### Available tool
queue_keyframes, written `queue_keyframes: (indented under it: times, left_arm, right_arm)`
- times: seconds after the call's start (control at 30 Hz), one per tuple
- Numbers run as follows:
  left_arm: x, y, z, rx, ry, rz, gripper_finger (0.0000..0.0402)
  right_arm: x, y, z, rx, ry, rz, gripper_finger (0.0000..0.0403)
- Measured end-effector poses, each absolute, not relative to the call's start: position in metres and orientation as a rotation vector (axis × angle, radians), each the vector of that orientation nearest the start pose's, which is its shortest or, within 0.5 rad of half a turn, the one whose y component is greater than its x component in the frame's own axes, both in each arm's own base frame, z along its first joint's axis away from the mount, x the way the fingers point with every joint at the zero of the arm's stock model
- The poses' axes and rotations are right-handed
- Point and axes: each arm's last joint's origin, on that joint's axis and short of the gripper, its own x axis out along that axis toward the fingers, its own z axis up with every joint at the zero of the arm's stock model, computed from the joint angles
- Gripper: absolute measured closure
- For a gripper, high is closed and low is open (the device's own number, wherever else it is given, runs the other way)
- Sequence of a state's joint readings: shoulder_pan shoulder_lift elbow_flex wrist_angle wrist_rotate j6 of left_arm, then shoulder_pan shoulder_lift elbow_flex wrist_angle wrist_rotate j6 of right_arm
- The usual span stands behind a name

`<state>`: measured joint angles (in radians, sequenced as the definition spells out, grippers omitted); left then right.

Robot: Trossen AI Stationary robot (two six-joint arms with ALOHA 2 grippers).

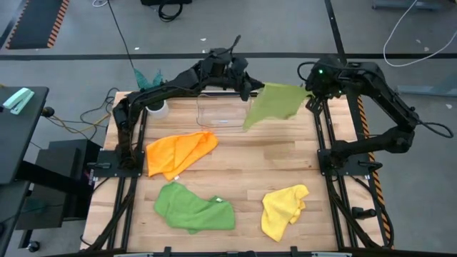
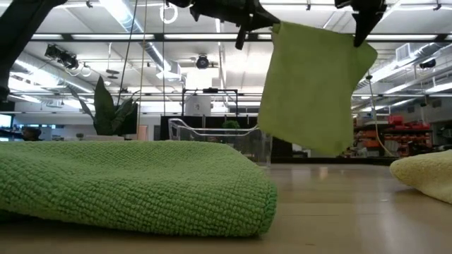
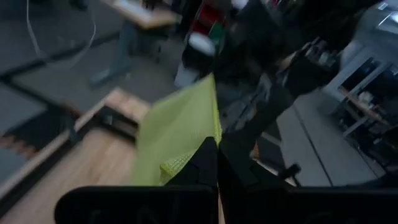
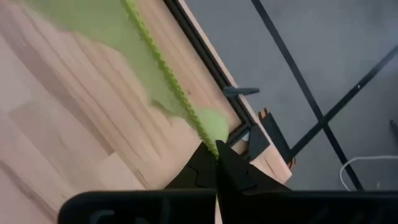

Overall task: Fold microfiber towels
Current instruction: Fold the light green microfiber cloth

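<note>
A light lime green towel (image 1: 275,103) hangs in the air over the table's far right part, between my two grippers. My left gripper (image 1: 255,91) is shut on its left upper corner and my right gripper (image 1: 308,91) is shut on its right upper corner. The orange towel (image 1: 178,152) lies crumpled on the table at the left middle. Flat near the front edge lies the darker green towel (image 1: 193,207). The yellow towel (image 1: 283,210) lies bunched at the front right. My left gripper pinches the lime towel's upper left corner (image 3: 186,158) between its two fingers, coming nearly level from the table's left. The towel hangs below, clear of the table (image 2: 311,88). My right gripper pinches the other upper corner (image 4: 211,130) at the stitched edge between its fingertips, slanting down from the right. The top edge runs stretched toward my left gripper, and the rest hangs free.
A clear plastic bin (image 1: 221,111) stands at the far middle, just left of the hanging towel. A plant in a white pot (image 1: 151,93) stands at the far left corner. Bare wood (image 1: 271,160) lies between the bin and the front towels.
</note>
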<state>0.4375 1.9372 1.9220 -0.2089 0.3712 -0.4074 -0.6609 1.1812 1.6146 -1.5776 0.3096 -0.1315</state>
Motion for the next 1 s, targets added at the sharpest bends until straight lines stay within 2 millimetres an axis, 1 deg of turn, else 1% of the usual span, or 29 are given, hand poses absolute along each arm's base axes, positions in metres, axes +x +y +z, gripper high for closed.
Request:
queue_keyframes:
  times: [0.13, 0.3, 0.5, 0.63, 0.8, 1.0]
  left_arm:
    - [0.421, 0.175, 0.368, -0.521, 0.332, 0.106, 0.0398]
    - [0.43, 0.157, 0.348, -0.53, 0.462, 0.079, 0.0398]
    - [0.436, 0.132, 0.34, -0.534, 0.544, 0.03, 0.0398]
    - [0.438, 0.117, 0.337, -0.545, 0.594, 0.004, 0.0398]
    - [0.44, 0.096, 0.331, -0.55, 0.669, -0.027, 0.0398]
    - [0.452, 0.066, 0.312, -0.591, 0.755, -0.131, 0.0398]
  right_arm:
    - [0.117, -0.097, 0.403, 0.167, 1.236, -0.756, 0.0403]
    - [0.113, -0.077, 0.374, 0.262, 1.257, -0.686, 0.0403]
    - [0.107, -0.048, 0.345, 0.388, 1.261, -0.587, 0.0403]
    - [0.11, -0.032, 0.332, 0.426, 1.282, -0.539, 0.0403]
    - [0.119, -0.011, 0.324, 0.44, 1.33, -0.479, 0.0403]
    - [0.124, 0.012, 0.311, 0.456, 1.396, -0.427, 0.0403]
